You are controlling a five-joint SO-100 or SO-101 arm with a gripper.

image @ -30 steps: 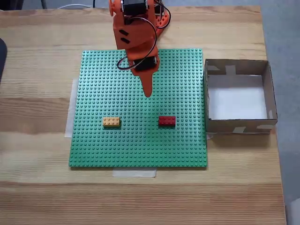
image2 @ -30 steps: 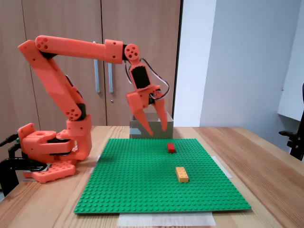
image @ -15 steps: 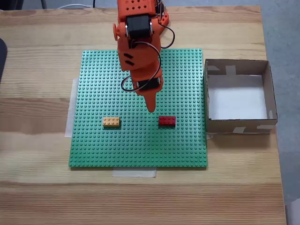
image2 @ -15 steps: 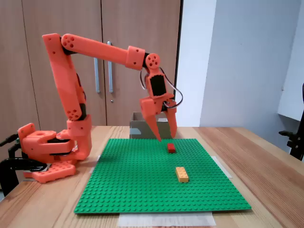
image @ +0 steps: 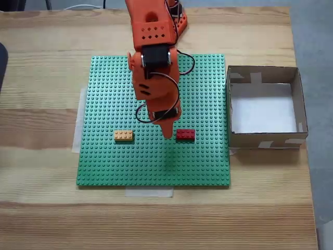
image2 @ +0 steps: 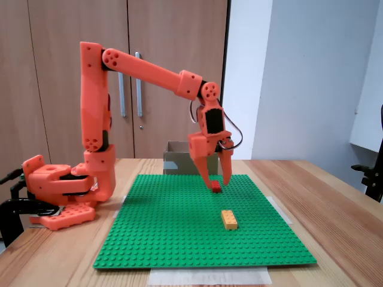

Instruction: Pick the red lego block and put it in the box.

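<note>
From above, I saw my orange arm's hand (image: 167, 133) pointing down over the green baseplate (image: 104, 161), its 2 fingers apart. The red lego block (image: 185, 134) sat on the plate just at the hand's 3 o'clock. A yellow-orange brick (image: 123, 135) lay at 9 o'clock. The box (image: 264, 141) stood beyond the plate's 3 o'clock edge.
</note>
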